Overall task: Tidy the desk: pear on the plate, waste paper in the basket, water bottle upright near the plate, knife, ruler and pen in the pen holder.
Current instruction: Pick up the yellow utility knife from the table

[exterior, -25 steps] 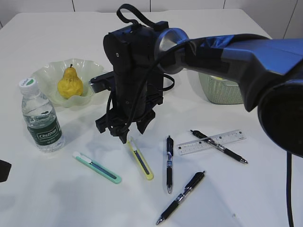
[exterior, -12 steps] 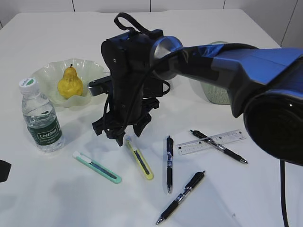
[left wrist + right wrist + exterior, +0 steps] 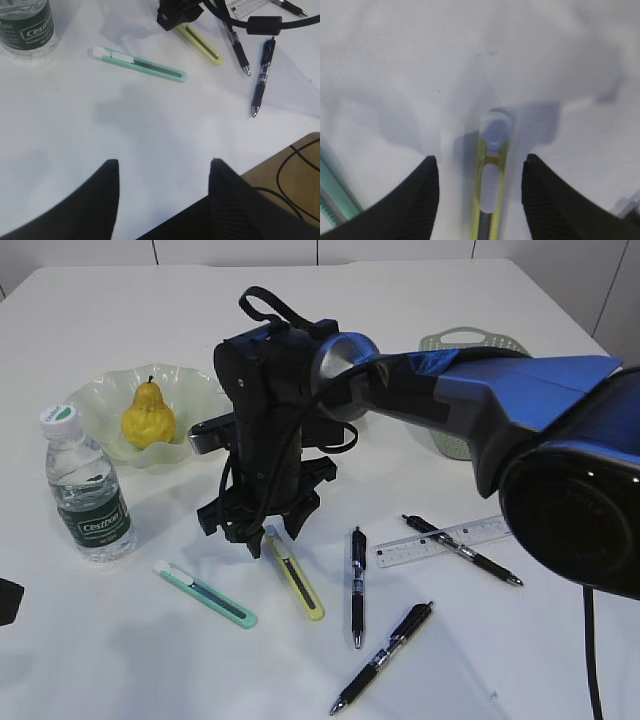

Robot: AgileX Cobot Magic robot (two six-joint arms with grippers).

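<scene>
Right gripper (image 3: 479, 192) fingers apart astride yellow knife (image 3: 490, 200), not clamped, left gripper (image 3: 164, 187) fingers apart over bare desk (image 3: 150, 125)

Right arm reaches across mid-table, right gripper (image 3: 262, 532) pointing down with jaws parted; left gripper (image 3: 162, 172) high, likewise parted, holding nothing.

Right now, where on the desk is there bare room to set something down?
Free: the near left corner, in front of the water bottle and green knife, and the far strip behind the plate. Crowded: the middle, where the right end effector hangs open over the yellow knife, with three pens and the ruler alongside.
</scene>
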